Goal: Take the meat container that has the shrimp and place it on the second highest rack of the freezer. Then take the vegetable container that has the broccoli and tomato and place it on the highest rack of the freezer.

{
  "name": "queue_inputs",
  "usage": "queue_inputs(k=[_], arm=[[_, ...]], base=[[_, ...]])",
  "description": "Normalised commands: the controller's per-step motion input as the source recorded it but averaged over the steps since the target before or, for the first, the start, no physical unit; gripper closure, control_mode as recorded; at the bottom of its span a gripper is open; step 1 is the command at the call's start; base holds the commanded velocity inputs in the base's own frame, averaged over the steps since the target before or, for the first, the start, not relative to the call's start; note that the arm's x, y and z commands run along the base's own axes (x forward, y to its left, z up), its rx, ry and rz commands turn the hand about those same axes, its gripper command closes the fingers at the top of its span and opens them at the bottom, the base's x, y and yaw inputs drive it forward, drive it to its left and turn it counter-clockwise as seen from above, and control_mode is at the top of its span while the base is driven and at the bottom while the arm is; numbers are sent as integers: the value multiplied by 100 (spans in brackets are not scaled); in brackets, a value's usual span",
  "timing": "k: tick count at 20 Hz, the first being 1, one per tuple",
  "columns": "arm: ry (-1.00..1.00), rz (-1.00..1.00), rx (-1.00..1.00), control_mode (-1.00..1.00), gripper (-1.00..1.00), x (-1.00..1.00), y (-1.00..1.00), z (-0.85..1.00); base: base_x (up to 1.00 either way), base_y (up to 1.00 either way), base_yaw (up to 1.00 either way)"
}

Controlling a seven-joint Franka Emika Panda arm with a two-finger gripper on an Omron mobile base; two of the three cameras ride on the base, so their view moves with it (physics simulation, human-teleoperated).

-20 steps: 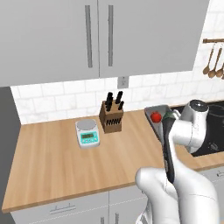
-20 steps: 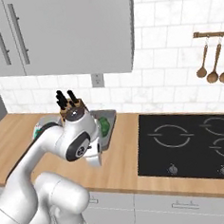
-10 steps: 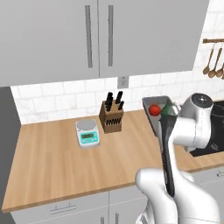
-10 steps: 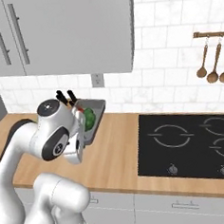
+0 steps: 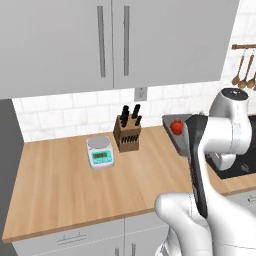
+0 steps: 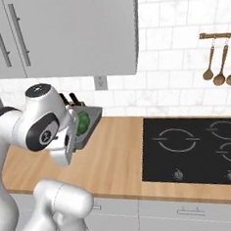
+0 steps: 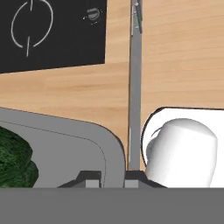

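A: Raised since the earlier frame: dark grey rectangular vegetable tray [image 5: 176, 126], above the wooden counter's [image 5: 75, 185] back edge.
B: Gripper [image 7: 111, 175] clamps its rim; stiff, light, contents may roll.

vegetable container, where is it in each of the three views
Left base view: the vegetable container is right of centre, its tomato showing, just left of the arm's elbow.
Right base view: left of centre, its dark rim beside the arm, green broccoli inside.
Hand view: lower left, grey wall and rim above the gripper, broccoli at the left edge.
Shared landmark: the black cooktop, at the right edge in the left base view, at right in the right base view, upper left in the hand view.
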Motion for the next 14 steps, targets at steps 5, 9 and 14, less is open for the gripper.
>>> queue_inputs(k=[5,9,14], arm=[[-4,0,0,-100,100,-23,2,1],[-4,6,0,-100,100,-1,13,14],[0,2,0,-100,100,0,13,18]], base=[[0,0,0],[0,0,0],[0,0,0]])
